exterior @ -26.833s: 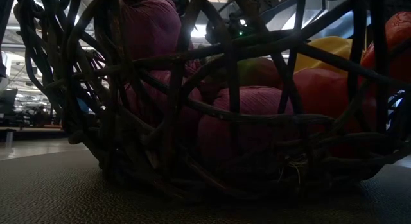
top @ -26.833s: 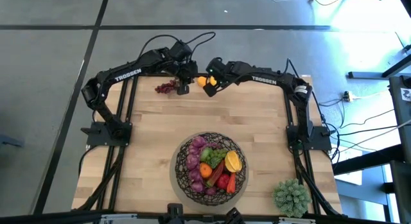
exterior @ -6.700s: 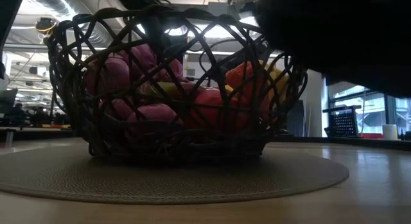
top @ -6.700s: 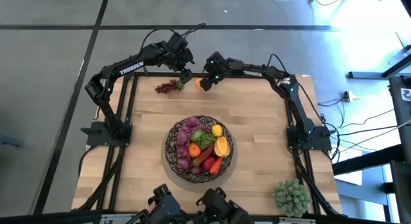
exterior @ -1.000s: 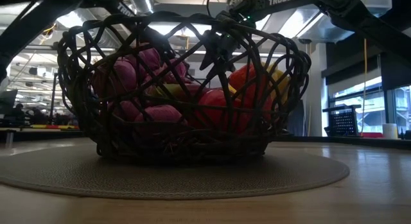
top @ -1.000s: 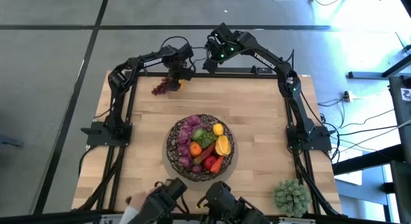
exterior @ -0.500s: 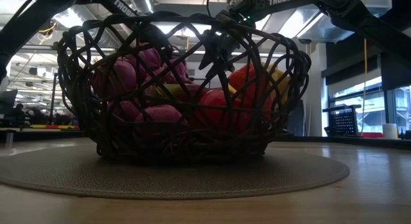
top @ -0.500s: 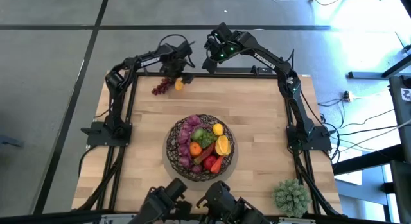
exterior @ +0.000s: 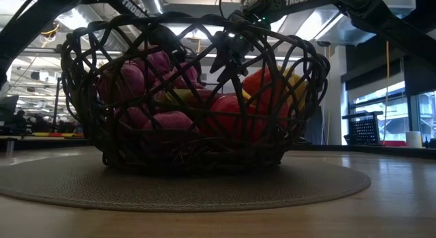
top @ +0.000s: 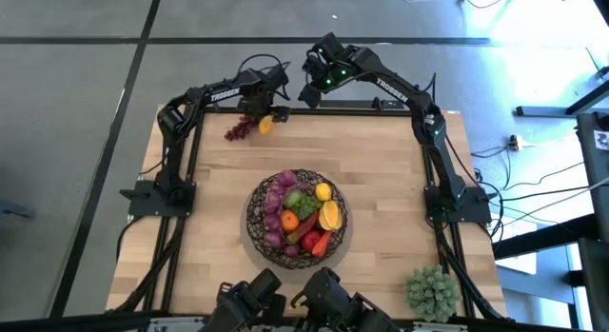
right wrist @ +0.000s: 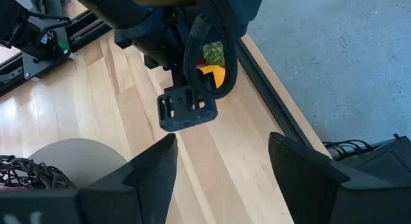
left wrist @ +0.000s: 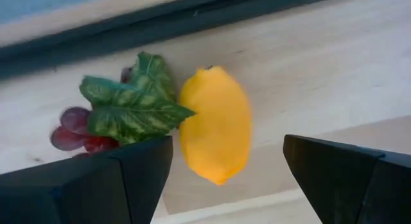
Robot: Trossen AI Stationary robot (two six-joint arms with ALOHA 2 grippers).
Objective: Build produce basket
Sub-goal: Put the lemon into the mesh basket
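Note:
The dark woven basket stands on a round mat in the middle of the table, filled with produce: purple onions, an orange, lemons, peppers. A yellow lemon and a red grape bunch with green leaves lie on the wood near the far edge. My left gripper hovers open over the lemon, one finger on either side, apart from it. My right gripper hangs open and raised beyond the far edge with nothing between its fingers.
A pale green spiky plant sits at the near right corner. Dark gear sits at the near edge. The black frame rail runs along the far edge behind the lemon. Bare wood lies on both sides of the basket.
My left gripper has come down over the lemon and opened wider. The lemon and the grape bunch lie still.

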